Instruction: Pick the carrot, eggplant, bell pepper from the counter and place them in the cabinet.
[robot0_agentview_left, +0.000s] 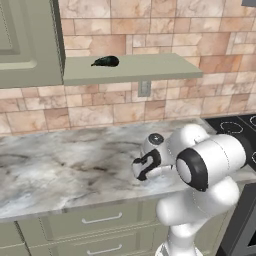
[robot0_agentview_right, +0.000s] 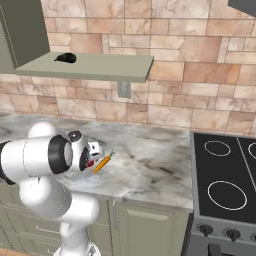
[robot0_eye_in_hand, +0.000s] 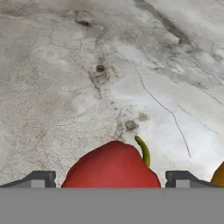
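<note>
Hovering low over the counter (robot0_eye_in_hand: 65, 87) with the gripper (robot0_eye_in_hand: 111, 177) spread wide and holding nothing, jaws set either side of the red bell pepper (robot0_eye_in_hand: 111, 166) so that closing would catch it across its round body. Pepper resting on the stone, green stem curling up beside it. Carrot (robot0_agentview_right: 102, 163) lying just beside, on the counter near the front edge. Eggplant (robot0_agentview_left: 105, 61) already up on the cabinet (robot0_agentview_left: 150, 67) shelf, so probably two items left to lift

One eggplant (robot0_agentview_left: 105, 61) — one carrot (robot0_agentview_right: 102, 163), one bell pepper (robot0_eye_in_hand: 111, 166).
</note>
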